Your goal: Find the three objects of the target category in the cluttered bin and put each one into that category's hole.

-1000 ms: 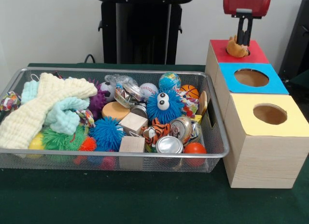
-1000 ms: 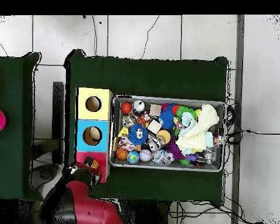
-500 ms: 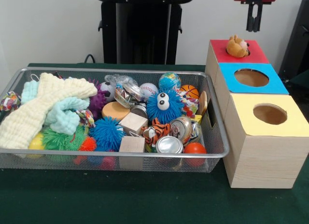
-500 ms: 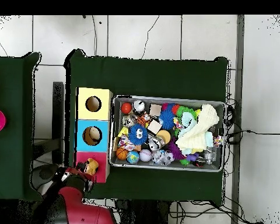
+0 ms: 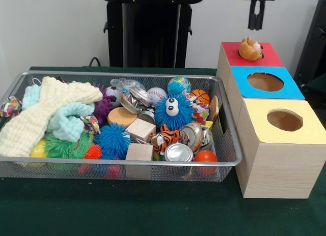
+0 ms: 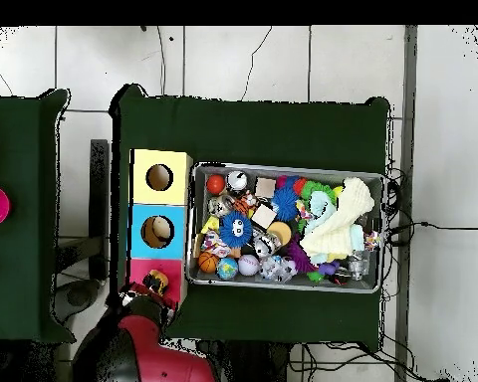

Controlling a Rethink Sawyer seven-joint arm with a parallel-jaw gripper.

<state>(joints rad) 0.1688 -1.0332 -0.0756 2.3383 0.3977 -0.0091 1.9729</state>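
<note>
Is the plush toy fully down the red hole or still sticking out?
Sticking out: the plush toy sits in the red box hole, head above the rim.

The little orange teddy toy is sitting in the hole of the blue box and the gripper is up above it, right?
Not quite: the orange teddy toy sits in the hole of the red box, not the blue one, whose hole looks empty. The front view shows this. The gripper does hang above it, holding nothing.

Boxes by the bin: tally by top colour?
Red box: 1
Blue box: 1
Yellow box: 1
Total: 3
</note>
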